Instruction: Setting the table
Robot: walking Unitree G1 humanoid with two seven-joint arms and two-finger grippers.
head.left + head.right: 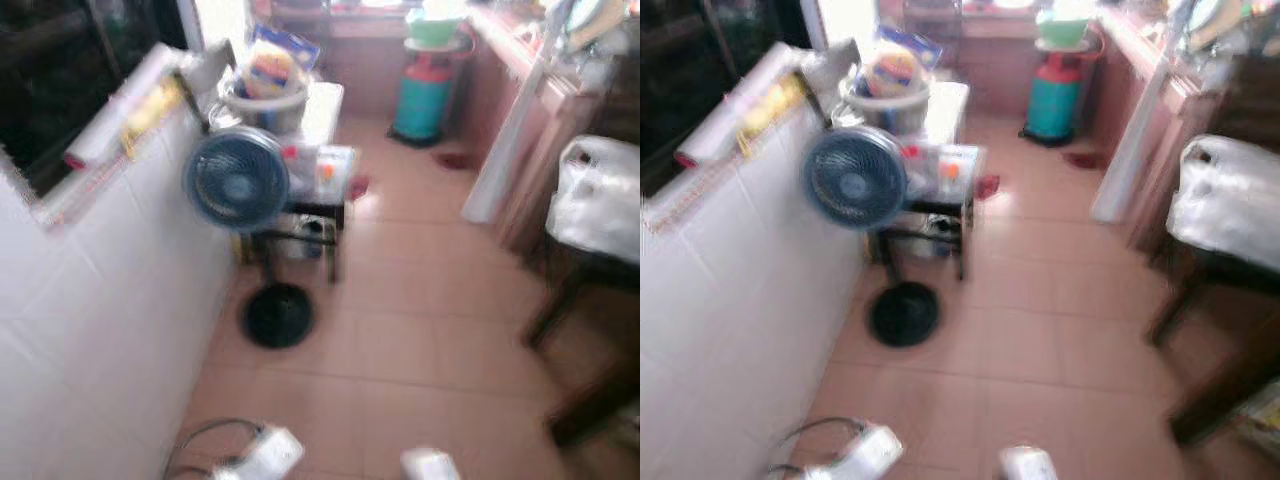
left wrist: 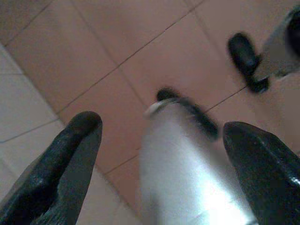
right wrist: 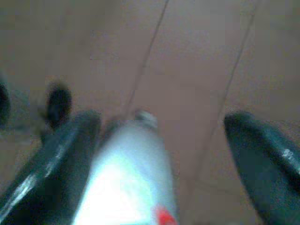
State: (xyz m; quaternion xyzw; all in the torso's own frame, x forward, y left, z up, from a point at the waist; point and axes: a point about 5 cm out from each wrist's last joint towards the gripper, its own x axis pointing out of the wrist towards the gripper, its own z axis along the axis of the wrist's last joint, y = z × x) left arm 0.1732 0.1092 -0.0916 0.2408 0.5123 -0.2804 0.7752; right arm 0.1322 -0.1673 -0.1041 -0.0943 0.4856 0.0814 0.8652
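Terracotta floor [image 1: 430, 330] runs ahead of you, and the head views are smeared, so I judge you are mid-walk. No plate, cup or cutlery can be picked out anywhere.

So where should I go for the tableware?

I can't name one piece of it. The likeliest places are the worktop [image 1: 520, 60] along the right wall, which is cluttered and too blurred to read, and the dark wooden frame [image 1: 560, 300] nearer you on the right. That carries a white bag [image 1: 595, 200]; whether it is a table or a chair, I can't tell.

What are my hands doing?

The left hand [image 2: 161, 126] hangs pointing at the floor, fingers spread wide with nothing between them. The right hand [image 3: 161, 119] is the same, agape and empty. That is fine for walking; leave both arms low.

What's the safest line?

Take the middle of the tiles. On your left a blue fan [image 1: 237, 180] stands beside a small stand [image 1: 310, 215], and its black round base [image 1: 279, 315] juts out onto the floor. The cable [image 1: 200, 440] you see by the white wall [image 1: 100, 300], close to your left side, is your own, running from your left wrist. Far ahead a teal cylinder [image 1: 422, 95] stands on the floor.

And then?

Slow down, then stop square to whichever surface you choose, so the picture sharpens. Only then pick a piece and raise a hand.
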